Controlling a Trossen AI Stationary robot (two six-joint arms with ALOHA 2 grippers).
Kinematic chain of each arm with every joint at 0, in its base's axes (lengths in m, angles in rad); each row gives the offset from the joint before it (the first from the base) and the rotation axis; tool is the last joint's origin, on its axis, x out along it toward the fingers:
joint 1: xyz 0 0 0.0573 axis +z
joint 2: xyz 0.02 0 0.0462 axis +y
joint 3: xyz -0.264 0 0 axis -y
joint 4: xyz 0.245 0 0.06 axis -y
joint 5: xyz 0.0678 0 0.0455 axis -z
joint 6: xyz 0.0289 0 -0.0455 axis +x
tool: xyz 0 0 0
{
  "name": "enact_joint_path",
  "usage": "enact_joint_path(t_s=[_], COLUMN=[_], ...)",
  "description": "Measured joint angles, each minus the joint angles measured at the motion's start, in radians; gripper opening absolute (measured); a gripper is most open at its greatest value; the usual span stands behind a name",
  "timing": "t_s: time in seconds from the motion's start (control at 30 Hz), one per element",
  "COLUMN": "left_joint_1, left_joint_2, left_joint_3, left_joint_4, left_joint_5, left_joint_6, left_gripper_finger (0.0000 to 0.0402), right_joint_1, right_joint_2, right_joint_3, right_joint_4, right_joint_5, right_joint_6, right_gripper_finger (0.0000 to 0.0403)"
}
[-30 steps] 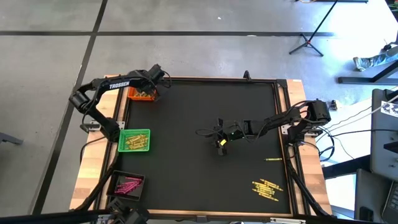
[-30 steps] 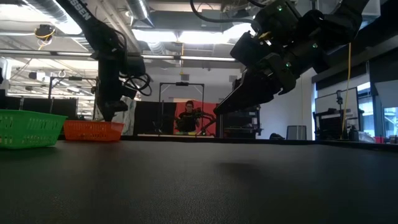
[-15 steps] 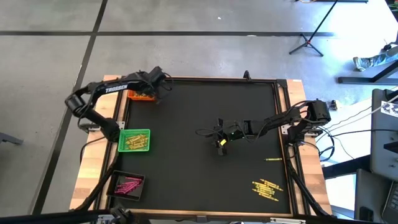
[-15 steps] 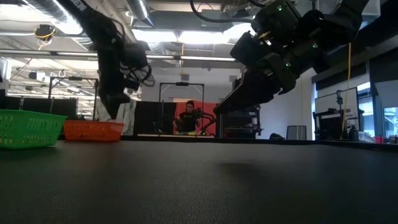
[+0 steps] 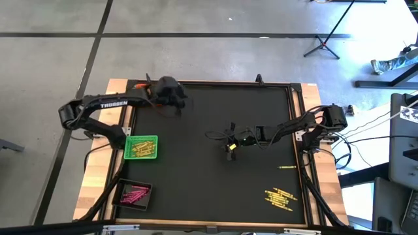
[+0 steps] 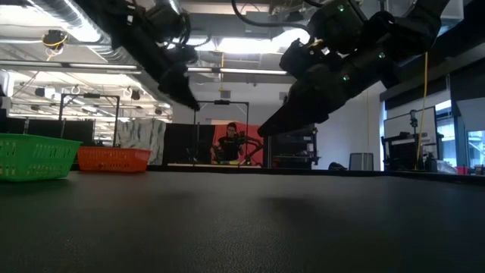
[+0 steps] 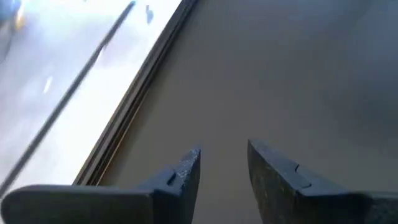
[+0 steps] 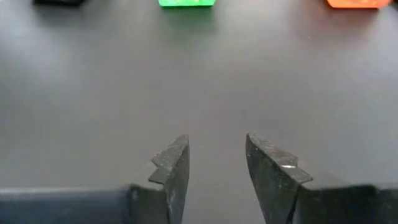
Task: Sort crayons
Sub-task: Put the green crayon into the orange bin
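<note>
High view: the left gripper [image 5: 175, 98] has swung off the orange tray [image 5: 140, 85] toward mid-table, so a drop there looks finished. Loose crayons [image 5: 279, 198] lie near the right front corner.

Low view: the right gripper [image 6: 267, 130] hovers above the mat.

Wrist views: both grippers' fingers [image 7: 186, 171] [image 8: 173, 163] are spread and empty.

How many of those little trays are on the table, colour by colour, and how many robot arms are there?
Orange tray: 1
Green tray: 1
Black tray: 1
Robot arms: 2, ending in the left gripper and the right gripper
Total: 3 trays and 2 arms, 5 things.
</note>
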Motion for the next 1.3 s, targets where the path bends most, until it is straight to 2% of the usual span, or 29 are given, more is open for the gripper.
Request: enact_joint_path(t_s=[0.17,0.33,0.5,0.63,0.8,1.03,1.17,1.3], left_joint_1=[-0.110,-0.202,-0.294,-0.358,-0.414,-0.465,-0.465,-0.465], left_joint_2=[0.002,0.002,0.002,0.002,0.006,0.006,0.006,0.006], left_joint_3=[-0.099,-0.186,-0.299,-0.393,-0.491,-0.549,-0.549,-0.549], left_joint_4=[0.291,0.486,0.700,0.897,1.051,1.074,1.077,1.068], left_joint_5=[0.092,0.097,0.156,0.160,0.156,0.082,0.066,0.065], left_joint_6=[0.057,0.020,-0.007,-0.034,-0.090,-0.128,-0.104,-0.101], left_gripper_finger=[0.0115,0.0115,0.0115,0.0115,0.0115,0.0115,0.0115,0.0115], right_joint_1=[0.001,0.000,0.000,0.000,0.000,0.001,0.001,0.025], right_joint_2=[0.000,0.000,-0.005,-0.049,-0.142,-0.258,-0.279,-0.280], right_joint_3=[0.000,0.000,0.000,0.006,0.055,0.175,0.215,0.211], right_joint_4=[-0.007,-0.044,-0.083,-0.160,-0.364,-0.893,-1.155,-1.331], right_joint_5=[0.016,0.008,0.008,0.008,0.007,-0.023,-0.104,-0.228], right_joint_6=[0.044,0.064,0.065,0.070,0.099,0.290,0.450,0.576], right_gripper_finger=[0.0200,0.0246,0.0253,0.0244,0.0232,0.0229,0.0229,0.0229])
